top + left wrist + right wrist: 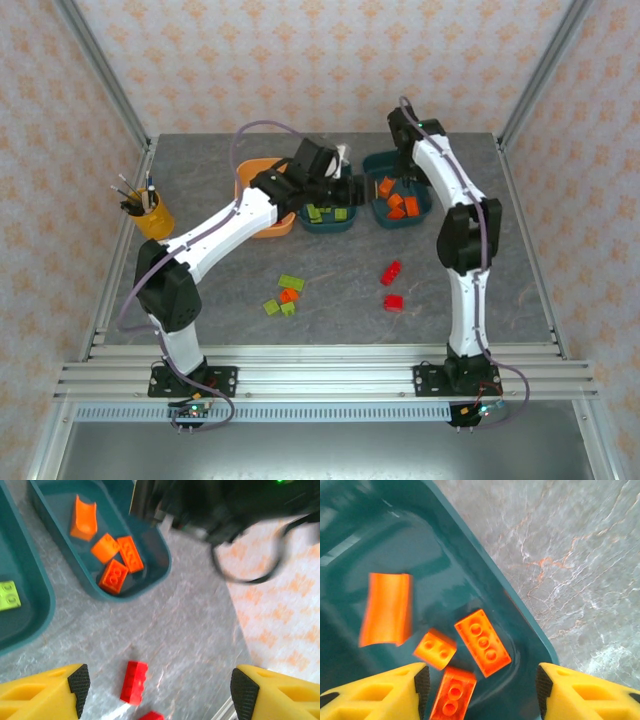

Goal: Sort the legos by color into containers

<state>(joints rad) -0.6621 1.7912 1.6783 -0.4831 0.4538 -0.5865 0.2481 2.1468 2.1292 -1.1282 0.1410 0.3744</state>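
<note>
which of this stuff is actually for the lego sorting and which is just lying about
For the job:
red legos, green legos, orange legos, orange tub, middle teal tub, right teal tub

Just lying about:
pen cup, pens

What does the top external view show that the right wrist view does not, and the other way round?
Top external: the light orange tub, the yellow pen cup, and loose red bricks and green bricks on the table. Right wrist: the right tool, open, with its yellow fingers, and the studs on the bricks seen from close up. Both: the teal tub holding orange bricks.
</note>
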